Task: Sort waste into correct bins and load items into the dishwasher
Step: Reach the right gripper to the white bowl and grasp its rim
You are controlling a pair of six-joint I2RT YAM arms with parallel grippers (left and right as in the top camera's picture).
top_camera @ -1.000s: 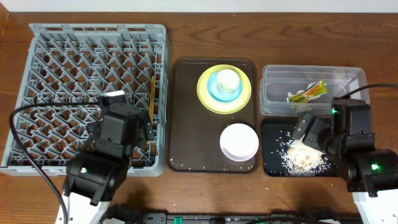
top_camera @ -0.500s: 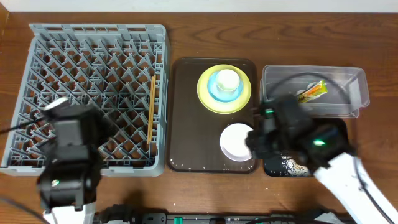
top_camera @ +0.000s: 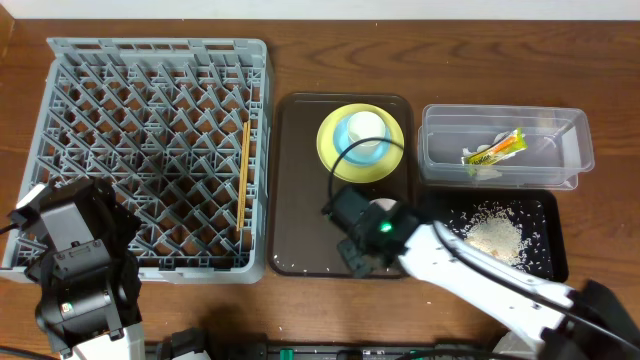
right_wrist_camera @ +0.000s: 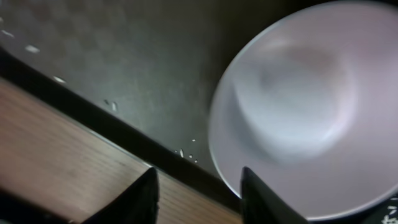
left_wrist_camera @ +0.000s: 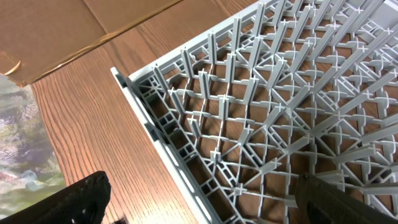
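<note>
Right jaws astride white bowl [right_wrist_camera: 298, 106] rim

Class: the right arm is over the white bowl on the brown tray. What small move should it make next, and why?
Probably close the right gripper on the near rim of the white bowl. In the wrist view its fingers straddle that rim with a gap showing, one over the bowl and one over the brown tray, so nothing looks pinched yet.
</note>
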